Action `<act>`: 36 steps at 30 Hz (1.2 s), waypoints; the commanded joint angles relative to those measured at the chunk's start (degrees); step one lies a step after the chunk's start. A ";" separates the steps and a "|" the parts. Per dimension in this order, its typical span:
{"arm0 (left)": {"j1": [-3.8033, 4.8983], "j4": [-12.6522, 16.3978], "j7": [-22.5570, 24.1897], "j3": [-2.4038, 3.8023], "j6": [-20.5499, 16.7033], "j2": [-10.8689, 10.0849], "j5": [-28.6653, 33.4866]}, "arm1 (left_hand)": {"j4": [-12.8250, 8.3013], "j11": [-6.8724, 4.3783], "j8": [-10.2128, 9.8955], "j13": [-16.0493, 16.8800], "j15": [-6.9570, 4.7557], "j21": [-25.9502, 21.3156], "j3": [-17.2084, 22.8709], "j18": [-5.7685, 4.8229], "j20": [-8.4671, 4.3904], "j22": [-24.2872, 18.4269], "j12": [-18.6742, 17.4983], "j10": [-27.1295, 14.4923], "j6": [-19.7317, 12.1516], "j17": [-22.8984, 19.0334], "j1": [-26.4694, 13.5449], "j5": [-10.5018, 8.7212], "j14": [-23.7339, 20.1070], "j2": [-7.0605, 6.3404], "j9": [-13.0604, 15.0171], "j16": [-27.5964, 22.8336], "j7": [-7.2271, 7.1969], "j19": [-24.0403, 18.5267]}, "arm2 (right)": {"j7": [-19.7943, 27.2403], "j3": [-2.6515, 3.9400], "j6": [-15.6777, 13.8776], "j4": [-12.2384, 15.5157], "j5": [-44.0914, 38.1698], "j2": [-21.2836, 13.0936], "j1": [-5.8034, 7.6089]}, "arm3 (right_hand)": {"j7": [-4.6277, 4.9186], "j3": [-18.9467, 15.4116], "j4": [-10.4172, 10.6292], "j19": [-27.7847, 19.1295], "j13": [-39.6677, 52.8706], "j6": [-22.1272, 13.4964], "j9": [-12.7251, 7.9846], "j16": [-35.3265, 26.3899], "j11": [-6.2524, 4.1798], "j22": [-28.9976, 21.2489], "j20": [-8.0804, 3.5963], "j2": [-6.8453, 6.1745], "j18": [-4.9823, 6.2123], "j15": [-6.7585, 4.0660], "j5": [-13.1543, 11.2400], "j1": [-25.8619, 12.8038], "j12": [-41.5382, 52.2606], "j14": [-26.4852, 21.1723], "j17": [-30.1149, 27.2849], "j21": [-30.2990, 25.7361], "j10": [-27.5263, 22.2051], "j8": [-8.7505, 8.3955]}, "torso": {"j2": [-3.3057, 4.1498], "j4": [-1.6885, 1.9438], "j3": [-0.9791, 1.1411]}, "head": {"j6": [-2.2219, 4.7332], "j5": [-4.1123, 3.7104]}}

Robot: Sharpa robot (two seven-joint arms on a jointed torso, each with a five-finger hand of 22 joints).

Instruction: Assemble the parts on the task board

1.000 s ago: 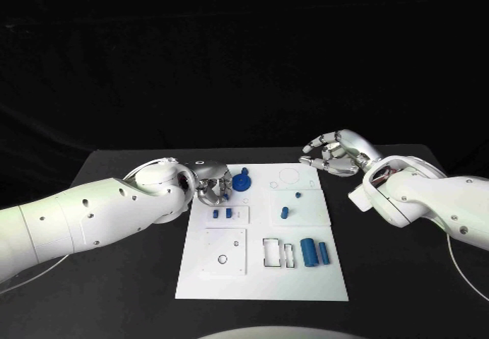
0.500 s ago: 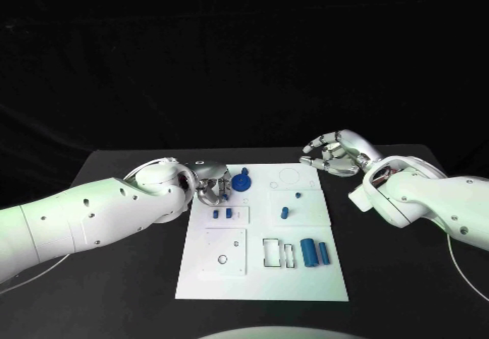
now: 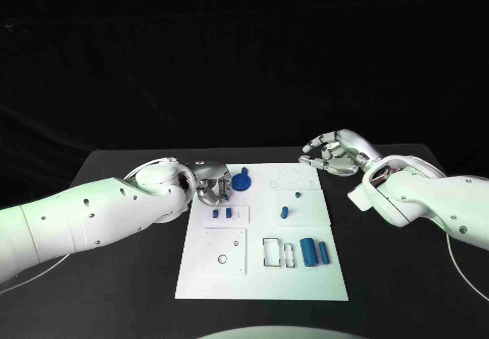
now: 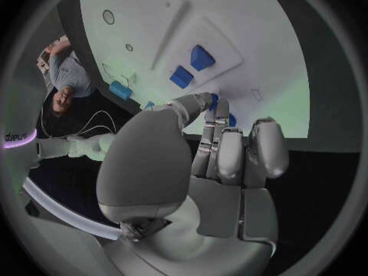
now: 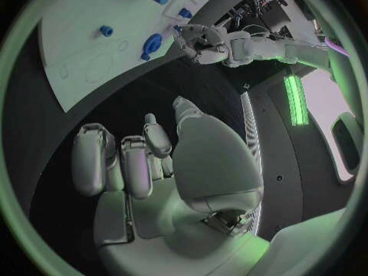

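Handling the small blue part [image 3: 242, 182] at the left fingertips appears to be the step in hand. The left hand [image 3: 210, 185] sits at the far left corner of the task board [image 3: 306, 275], its fingers curled toward the disc, which stands just beside the fingertips. The left wrist view shows the fingertips [image 4: 205, 102] closing on something blue at the board's edge, and the part is most likely pinched.

The right hand [image 3: 334, 153] hovers off the board's far right corner, above the black table [image 3: 408, 268]. Its fingers are curled inward and hold nothing.

The next move calls for opening the left hand to let go of the small blue part. The round outline [image 3: 288, 174] near the far right corner is a likely seat for the disc, though this is not certain.

Materials and shapes:
- The task board is a flat, matte white plate, rectangular, divided into raised square panels with cut-outs.
- Two small blue blocks [image 3: 222, 212] sit on the panel near the left hand; they look rigid, with flat faces.
- A short blue peg [image 3: 284, 211] stands in the middle right panel, with a smaller blue stud [image 3: 297, 194] beyond it.
- Two blue cylinders [image 3: 316, 252] lie side by side at the near right, smooth and round, beside an open rectangular slot [image 3: 276, 253].
- The hands are silver metal with smooth segmented surfaces.
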 commanded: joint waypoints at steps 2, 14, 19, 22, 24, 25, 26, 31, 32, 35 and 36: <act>0.00 -0.02 0.28 -0.07 1.06 0.17 0.49 | -0.19 -0.02 -0.07 0.07 -0.46 0.19 -0.25 -1.09 -0.07 0.03 -0.36 0.48 0.60 -0.03 -0.46 -0.29 -0.16 0.18 0.12 -0.29 -0.03 0.36 | 0.29 0.00 0.09 0.05 -0.61 0.06 -0.03 | -0.03 0.24 0.14 -0.22 -0.04 -0.30 -0.06 -0.24 -0.17 5.32 -0.02 -0.07 0.56 -0.30 0.29 0.54 -0.18 3.11 3.31 -0.39 -0.07 0.29 | 0.00 0.00 0.01 | -0.04 0.04; 0.00 -0.41 0.20 -0.19 1.48 0.33 0.89 | 0.08 0.01 -0.74 0.15 -0.48 0.01 -0.91 -1.04 -0.16 -0.21 -1.08 0.59 0.28 0.20 -1.51 -0.29 -0.11 -0.50 0.09 -0.18 -0.04 0.18 | 0.31 0.00 0.05 0.02 -0.61 0.07 -0.03 | -0.03 0.24 0.14 -0.22 -0.04 -0.30 -0.06 -0.24 -0.17 5.32 -0.02 -0.07 0.56 -0.30 0.29 0.54 -0.18 3.11 3.31 -0.39 -0.07 0.29 | 0.01 -0.02 0.01 | -0.16 0.02; 0.00 -0.55 0.06 -0.21 1.57 0.32 0.92 | 0.18 0.11 -1.37 0.16 -0.42 -0.16 -1.15 -1.00 -0.13 -0.43 -1.56 0.51 -0.33 0.21 -1.91 -0.24 -0.16 -0.90 -0.03 -0.16 0.04 0.03 | 0.32 0.00 0.02 0.01 -0.61 0.06 -0.03 | -0.03 0.24 0.14 -0.22 -0.04 -0.30 -0.06 -0.24 -0.17 5.32 -0.02 -0.07 0.56 -0.30 0.29 0.54 -0.18 3.11 3.31 -0.39 -0.07 0.29 | -0.01 0.00 0.02 | -0.16 -0.01; 0.00 -0.58 0.08 -0.22 1.45 0.34 0.93 | 0.25 0.27 -2.29 0.10 -0.27 -0.28 -1.21 -0.98 -0.04 -0.57 -2.21 0.28 -1.41 0.07 -2.18 -0.19 -0.26 -1.24 -0.26 -0.19 0.23 -0.07 | 0.33 0.00 0.01 0.01 -0.61 0.07 -0.03 | -0.03 0.29 0.19 -0.26 -0.22 -0.37 -0.13 -0.33 -0.18 5.26 -0.04 -0.15 0.58 -0.31 0.32 0.56 -0.29 3.09 3.20 -0.52 -0.17 0.39 | 0.02 0.01 0.00 | -0.17 -0.01; 0.00 -0.58 0.05 -0.22 1.43 0.34 0.94 | 0.29 0.36 -2.49 0.05 -0.23 -0.35 -1.23 -0.96 0.00 -0.68 -2.45 0.13 -1.60 0.03 -2.27 -0.18 -0.29 -1.34 -0.30 -0.19 0.28 -0.12 | 0.33 0.00 0.00 0.00 -0.61 0.07 -0.03 | -0.03 0.29 0.19 -0.26 -0.22 -0.37 -0.13 -0.33 -0.18 5.26 -0.04 -0.15 0.58 -0.31 0.32 0.56 -0.29 3.09 3.20 -0.52 -0.17 0.39 | 0.02 0.00 -0.01 | -0.18 0.00; 0.00 -0.58 0.04 -0.22 1.43 0.34 0.94 | 0.35 0.46 -2.59 -0.01 -0.16 -0.35 -1.26 -0.97 0.04 -0.67 -2.70 -0.08 -1.66 -0.06 -2.40 -0.18 -0.32 -1.44 -0.31 -0.22 0.37 -0.12 | 0.33 0.00 -0.01 0.00 -0.61 0.07 -0.04 | -0.03 0.29 0.19 -0.26 -0.22 -0.37 -0.13 -0.33 -0.18 5.26 -0.04 -0.15 0.58 -0.31 0.32 0.56 -0.29 3.09 3.20 -0.52 -0.17 0.39 | 0.02 0.00 -0.01 | -0.18 0.00; 0.00 -0.58 0.02 -0.22 1.43 0.34 0.94 | 0.35 0.46 -2.59 -0.01 -0.16 -0.35 -1.26 -0.97 0.04 -0.67 -2.70 -0.08 -1.66 -0.06 -2.40 -0.18 -0.32 -1.44 -0.31 -0.22 0.37 -0.12 | 0.33 0.00 -0.01 0.00 -0.61 0.07 -0.04 | -0.03 0.29 0.19 -0.26 -0.22 -0.37 -0.13 -0.33 -0.18 5.26 -0.04 -0.15 0.58 -0.31 0.32 0.56 -0.29 3.09 3.20 -0.52 -0.17 0.39 | 0.01 -0.01 -0.01 | -0.17 0.01; 0.00 -0.59 -0.16 -0.23 1.34 0.30 0.93 | 0.42 0.83 -3.14 -0.21 0.14 -0.61 -1.34 -0.90 0.27 -1.02 -3.64 -0.70 -2.10 -0.54 -2.68 -0.14 -0.52 -1.90 -0.37 -0.36 0.68 -0.33 | 0.34 0.00 -0.04 0.00 -0.61 0.04 -0.04 | -0.03 0.29 0.19 -0.26 -0.22 -0.37 -0.13 -0.33 -0.18 5.26 -0.04 -0.15 0.58 -0.31 0.32 0.56 -0.29 3.09 3.20 -0.52 -0.17 0.39 | -0.01 0.00 -0.02 | -0.17 0.03; 0.00 -0.58 -0.21 -0.23 1.30 0.29 0.93 | 0.45 0.94 -3.25 -0.27 0.23 -0.62 -1.33 -0.90 0.34 -1.01 -3.90 -0.88 -2.16 -0.61 -2.74 -0.12 -0.56 -1.98 -0.38 -0.38 0.79 -0.33 | 0.34 0.00 -0.05 -0.01 -0.61 0.04 -0.04 | -0.03 0.29 0.19 -0.26 -0.22 -0.37 -0.13 -0.33 -0.18 5.26 -0.04 -0.15 0.58 -0.31 0.32 0.56 -0.29 3.09 3.20 -0.52 -0.17 0.39 | 0.00 0.01 -0.04 | -0.18 0.02; 0.00 -0.58 -0.28 -0.23 1.17 0.26 0.93 | 0.48 1.05 -3.37 -0.33 0.32 -0.69 -1.34 -0.88 0.42 -1.12 -4.15 -1.06 -2.23 -0.69 -2.81 -0.11 -0.60 -2.07 -0.38 -0.39 0.86 -0.39 | 0.35 0.00 -0.07 -0.01 -0.61 0.04 -0.04 | -0.03 0.29 0.19 -0.26 -0.22 -0.37 -0.13 -0.33 -0.18 5.26 -0.04 -0.15 0.58 -0.31 0.32 0.56 -0.29 3.09 3.20 -0.52 -0.17 0.39 | 0.00 0.01 -0.03 | -0.19 0.02; 0.00 -0.58 -0.29 -0.23 1.11 0.25 0.93 | 0.50 1.12 -3.50 -0.37 0.39 -0.74 -1.33 -0.87 0.49 -1.18 -4.36 -1.17 -2.34 -0.73 -2.86 -0.10 -0.62 -2.14 -0.40 -0.39 0.93 -0.42 | 0.35 0.00 -0.08 -0.02 -0.61 0.05 -0.04 | -0.03 0.29 0.19 -0.26 -0.22 -0.37 -0.13 -0.33 -0.18 5.26 -0.04 -0.15 0.58 -0.31 0.32 0.56 -0.29 3.09 3.20 -0.52 -0.17 0.39 | 0.01 0.02 -0.04 | -0.18 0.01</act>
